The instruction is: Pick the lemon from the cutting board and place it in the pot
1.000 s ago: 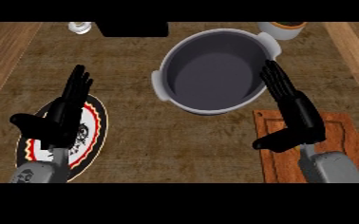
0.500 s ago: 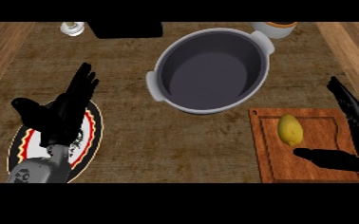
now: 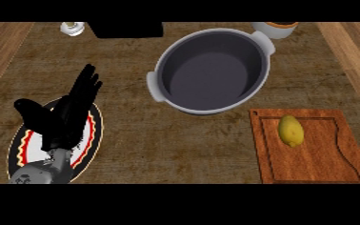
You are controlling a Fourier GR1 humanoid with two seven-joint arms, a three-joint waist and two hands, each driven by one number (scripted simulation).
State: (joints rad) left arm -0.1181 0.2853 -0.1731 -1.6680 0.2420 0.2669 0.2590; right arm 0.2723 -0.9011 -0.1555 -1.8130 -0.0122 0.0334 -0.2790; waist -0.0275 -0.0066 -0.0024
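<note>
One hand [image 3: 67, 117] is seen, the left, fingers straight, empty; lemon [image 3: 291, 130] far to its right, ungrasped; reach needed.

The worktop [image 3: 141, 138] is brown wood with a rough, mottled grain and fills the whole view. Lighter wooden strips [image 3: 342, 43] run along its left and right edges. At the far edge stands a black block [image 3: 126, 28].
</note>
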